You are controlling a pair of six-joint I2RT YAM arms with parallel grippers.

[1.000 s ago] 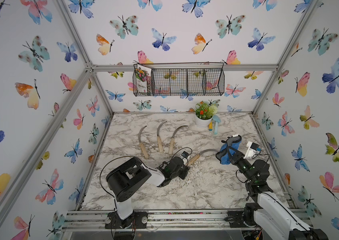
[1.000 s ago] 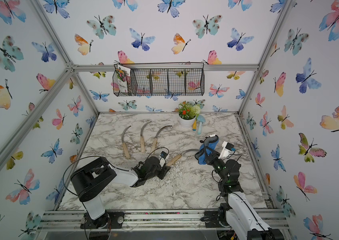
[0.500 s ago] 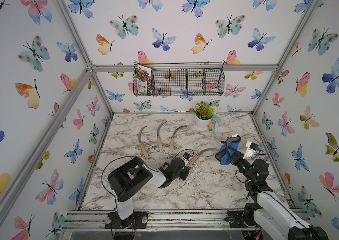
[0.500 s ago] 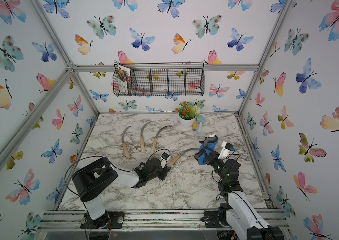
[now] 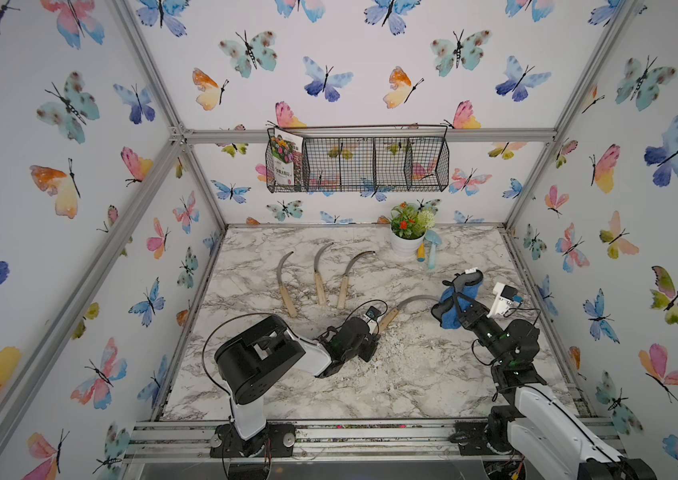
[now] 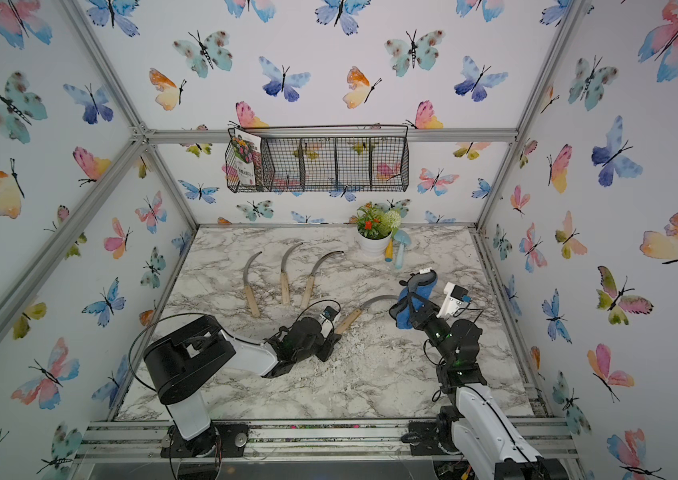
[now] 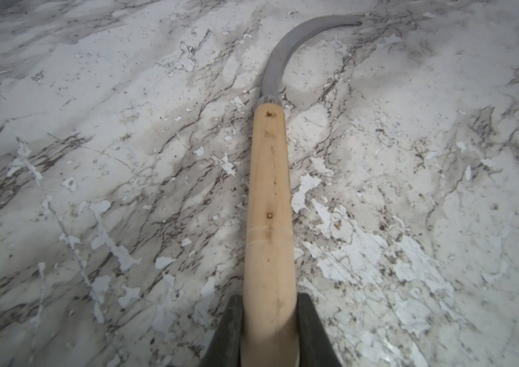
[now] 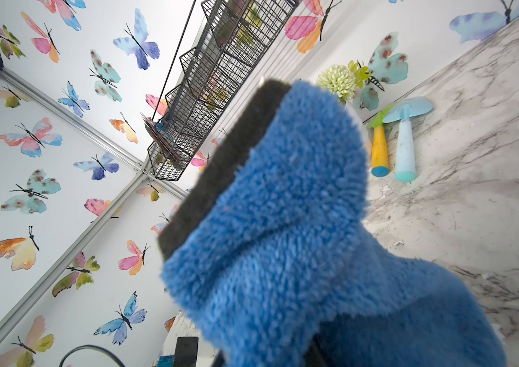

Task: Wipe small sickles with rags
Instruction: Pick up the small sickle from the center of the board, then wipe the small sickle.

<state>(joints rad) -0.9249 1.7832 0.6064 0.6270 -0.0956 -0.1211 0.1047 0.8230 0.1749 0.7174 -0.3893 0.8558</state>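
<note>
My left gripper [image 7: 269, 305] is shut on the pale wooden handle of a small sickle [image 7: 269, 190], with a dark finger on each side of the handle's end. In both top views this sickle [image 5: 389, 318] [image 6: 350, 320] points toward the right arm, and its grey blade tip ends beside the rag [image 5: 460, 297] [image 6: 416, 297]. My right gripper [image 5: 455, 309] is shut on that blue terry rag [image 8: 283, 222] with its dark grey piece, held above the table; the cloth hides the jaws. Three more sickles [image 5: 285, 286] [image 5: 320, 282] [image 5: 345, 282] lie side by side further back.
A white pot of flowers [image 5: 406, 245] stands at the back, with a light-blue trowel [image 5: 433, 249] and a yellow-handled tool [image 8: 379, 149] beside it. A wire basket [image 5: 358, 164] hangs on the back wall. The marble table [image 5: 412, 374] has white flaked patches near the left gripper.
The left gripper has closed onto the sickle handle and the left arm has stayed in place. The right arm with the rag has barely moved.
</note>
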